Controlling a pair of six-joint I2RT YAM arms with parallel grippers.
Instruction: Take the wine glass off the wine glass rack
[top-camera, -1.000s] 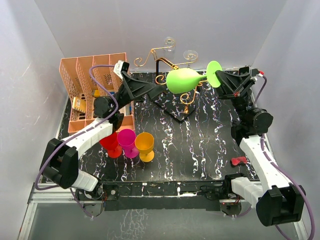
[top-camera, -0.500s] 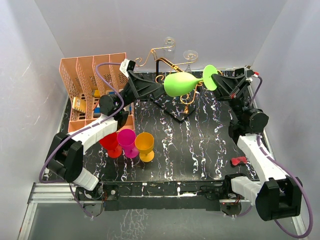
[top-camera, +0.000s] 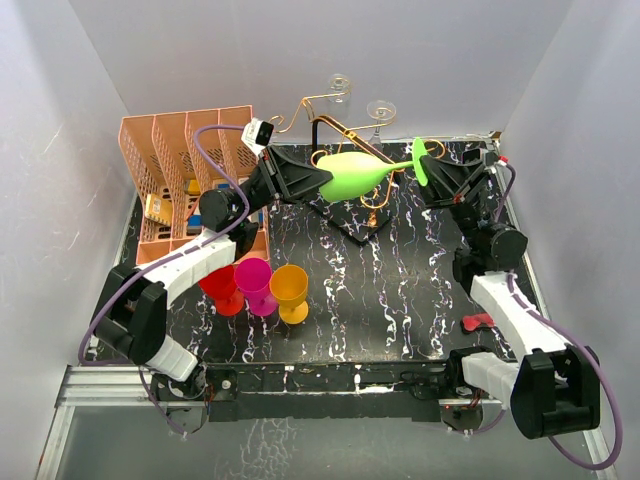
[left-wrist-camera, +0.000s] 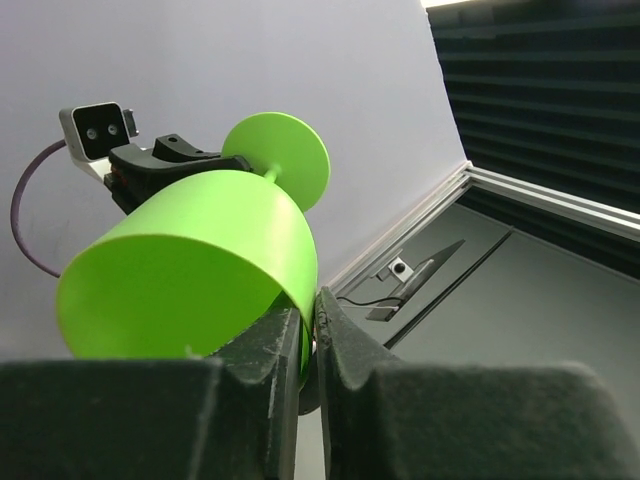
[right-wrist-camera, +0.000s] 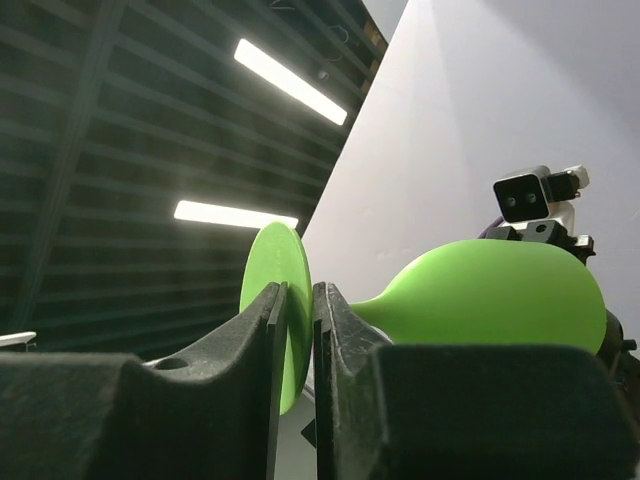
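A lime-green wine glass (top-camera: 352, 173) lies on its side in the air between both arms, in front of the wine glass rack (top-camera: 312, 104), whose gold wire arms rise from a black base (top-camera: 350, 218). My left gripper (top-camera: 322, 181) is shut on the rim of the bowl: in the left wrist view the thin green wall (left-wrist-camera: 190, 270) is pinched between the pads of that gripper (left-wrist-camera: 312, 300). My right gripper (top-camera: 428, 172) is closed round the round foot (right-wrist-camera: 266, 268) in the right wrist view, where that gripper (right-wrist-camera: 300, 300) has the bowl (right-wrist-camera: 495, 292) beyond it.
A peach slotted organiser (top-camera: 180, 150) stands at the back left. Red (top-camera: 220, 288), magenta (top-camera: 254, 283) and orange (top-camera: 290, 291) cups are grouped front left. Two clear glasses (top-camera: 340, 82) hang on the rack's far arms. A small red object (top-camera: 478, 322) lies front right.
My left gripper has come in and shut on the bowl's rim. The glass has shifted left and turned, its foot now edge-on. The right arm followed it leftward.
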